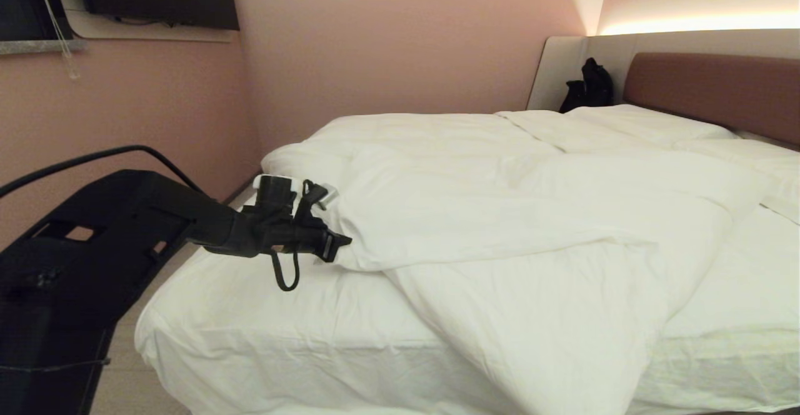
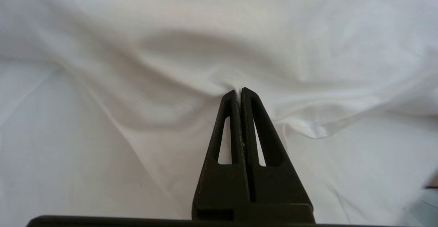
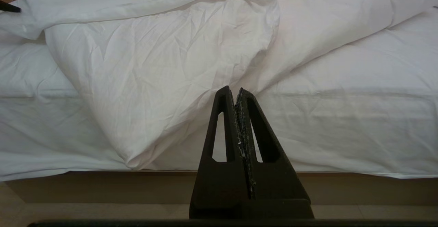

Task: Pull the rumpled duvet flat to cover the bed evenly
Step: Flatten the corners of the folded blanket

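The puffy white duvet (image 1: 500,215) lies rumpled across the bed (image 1: 262,346), folded back on itself, with one corner hanging over the near side (image 3: 154,83). My left gripper (image 1: 334,244) reaches in from the left at the duvet's folded edge. In the left wrist view the left gripper (image 2: 238,90) is shut, with a pucker of the duvet (image 2: 205,49) drawn in between its tips. My right gripper (image 3: 236,91) is shut on nothing and hangs low in front of the bed's side, apart from the fabric; it is outside the head view.
White pillows (image 1: 650,124) lie before the reddish-brown headboard (image 1: 712,90). A black bag (image 1: 590,87) sits at the far corner. A pink wall (image 1: 125,115) runs close along the bed's left side, leaving a narrow floor strip. The beige platform base (image 3: 102,186) shows below the sheet.
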Robot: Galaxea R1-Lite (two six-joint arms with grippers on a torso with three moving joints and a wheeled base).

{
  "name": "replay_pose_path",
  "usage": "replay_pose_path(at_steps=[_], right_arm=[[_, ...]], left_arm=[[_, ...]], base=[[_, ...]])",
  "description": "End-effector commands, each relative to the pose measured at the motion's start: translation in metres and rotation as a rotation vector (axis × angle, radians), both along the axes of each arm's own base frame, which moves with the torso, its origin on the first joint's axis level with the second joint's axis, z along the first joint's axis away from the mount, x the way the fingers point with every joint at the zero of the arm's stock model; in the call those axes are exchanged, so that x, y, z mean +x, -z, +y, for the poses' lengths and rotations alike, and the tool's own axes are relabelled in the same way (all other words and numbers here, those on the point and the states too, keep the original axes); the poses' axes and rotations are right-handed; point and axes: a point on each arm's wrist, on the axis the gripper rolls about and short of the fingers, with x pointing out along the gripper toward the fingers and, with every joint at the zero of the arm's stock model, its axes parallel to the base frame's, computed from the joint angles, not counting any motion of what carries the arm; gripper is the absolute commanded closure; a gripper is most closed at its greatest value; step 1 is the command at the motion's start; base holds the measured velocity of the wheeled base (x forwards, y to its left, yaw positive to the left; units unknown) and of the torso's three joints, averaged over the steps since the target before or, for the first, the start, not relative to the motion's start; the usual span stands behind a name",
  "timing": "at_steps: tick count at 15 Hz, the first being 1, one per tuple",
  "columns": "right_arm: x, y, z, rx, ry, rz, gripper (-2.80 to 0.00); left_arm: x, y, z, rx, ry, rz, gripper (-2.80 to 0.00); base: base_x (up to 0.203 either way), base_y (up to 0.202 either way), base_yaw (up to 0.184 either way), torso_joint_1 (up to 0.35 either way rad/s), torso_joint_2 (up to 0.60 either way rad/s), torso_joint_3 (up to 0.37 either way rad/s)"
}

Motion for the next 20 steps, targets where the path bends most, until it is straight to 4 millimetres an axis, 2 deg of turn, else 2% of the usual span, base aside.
replay_pose_path(at_steps=[1, 2, 8, 11, 15, 20], right_arm=[[0.000, 0.000, 0.000, -0.001, 0.000, 0.001, 0.00], [0.000, 0.000, 0.000, -0.001, 0.000, 0.001, 0.00], [0.000, 0.000, 0.000, 0.001, 0.000, 0.001, 0.00], [0.000, 0.000, 0.000, -0.001, 0.000, 0.001, 0.00], [0.000, 0.000, 0.000, -0.001, 0.000, 0.001, 0.00], [0.000, 0.000, 0.000, -0.001, 0.000, 0.001, 0.00]], left_arm=[[-0.015, -0.033, 0.008, -0.008, -0.007, -0.034, 0.00], [-0.022, -0.044, 0.011, -0.011, -0.014, -0.045, 0.00], [-0.049, -0.067, 0.030, 0.000, -0.047, -0.016, 0.00], [-0.069, -0.088, 0.050, 0.020, -0.088, 0.037, 0.00], [-0.064, -0.087, 0.062, 0.020, -0.098, 0.030, 0.00], [-0.056, -0.092, 0.058, -0.010, -0.054, 0.005, 0.00]], base=[[0.000, 0.000, 0.000, 0.000, 0.00, 0.000], [0.000, 0.000, 0.000, 0.000, 0.00, 0.000], [0.000, 0.000, 0.000, 0.000, 0.00, 0.000], [0.000, 0.000, 0.000, 0.000, 0.00, 0.000], [0.000, 0.000, 0.000, 0.000, 0.00, 0.000], [0.000, 0.000, 0.000, 0.000, 0.00, 0.000]])
